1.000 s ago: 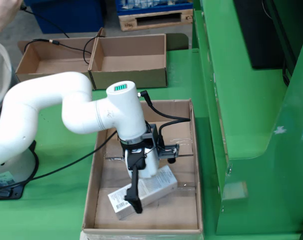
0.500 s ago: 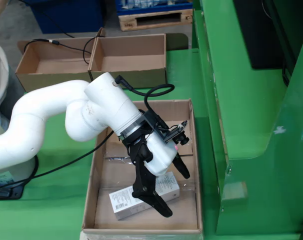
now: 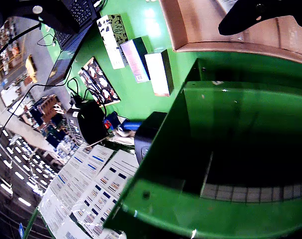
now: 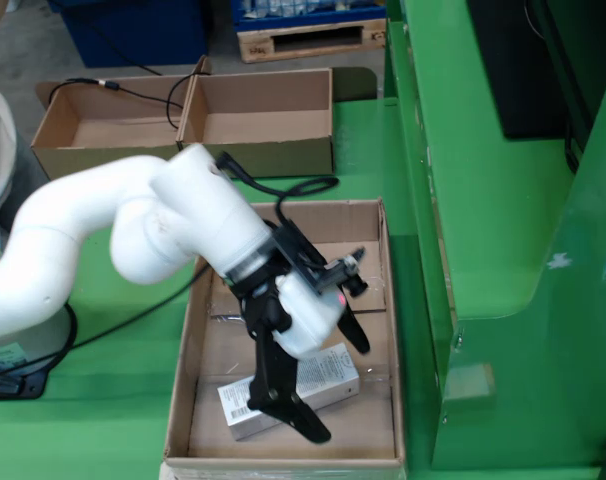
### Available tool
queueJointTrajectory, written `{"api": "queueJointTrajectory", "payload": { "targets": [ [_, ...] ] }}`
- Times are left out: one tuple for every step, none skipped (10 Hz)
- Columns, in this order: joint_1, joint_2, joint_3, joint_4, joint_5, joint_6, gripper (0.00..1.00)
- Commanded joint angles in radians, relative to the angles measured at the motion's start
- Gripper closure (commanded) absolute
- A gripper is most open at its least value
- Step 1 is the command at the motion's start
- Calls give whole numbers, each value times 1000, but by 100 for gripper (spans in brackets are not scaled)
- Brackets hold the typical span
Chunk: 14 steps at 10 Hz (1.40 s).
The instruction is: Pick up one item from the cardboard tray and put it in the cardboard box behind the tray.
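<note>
1 carton [image 4: 288, 391] — under tilted, spread pincer [image 4: 335, 385].

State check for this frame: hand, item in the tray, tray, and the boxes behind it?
hand: open, tilted, empty, above the carton.
white carton: lying flat in the tray, not held.
cardboard tray: holds only the carton.
right cardboard box: open, empty.
left cardboard box: open, with a black cable hanging over its rim.

Carton [image 4: 288, 392] in tray [image 4: 383, 330]; boxes [image 4: 258, 120] behind.
</note>
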Motion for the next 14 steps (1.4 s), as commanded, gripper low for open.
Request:
{"api": "queueJointTrajectory", "payload": {
  "targets": [
    [-20,208,26,-310,691,9,0],
    [-33,220,26,-350,747,1,0],
    [-23,215,26,-331,707,2,0],
    [-43,247,26,-429,840,15,0],
    [-43,247,26,-429,840,15,0],
    [-56,268,26,-483,905,16,0],
    [-56,268,26,-483,905,16,0],
    [-60,286,26,-521,925,12,0],
    [-60,286,26,-521,925,12,0],
    [-66,262,26,-509,939,21,0],
    [-66,262,26,-509,939,21,0],
    [-66,262,26,-509,939,21,0],
    [-66,227,26,-468,928,28,0],
    [-66,227,26,-468,928,28,0]
  ]
}}
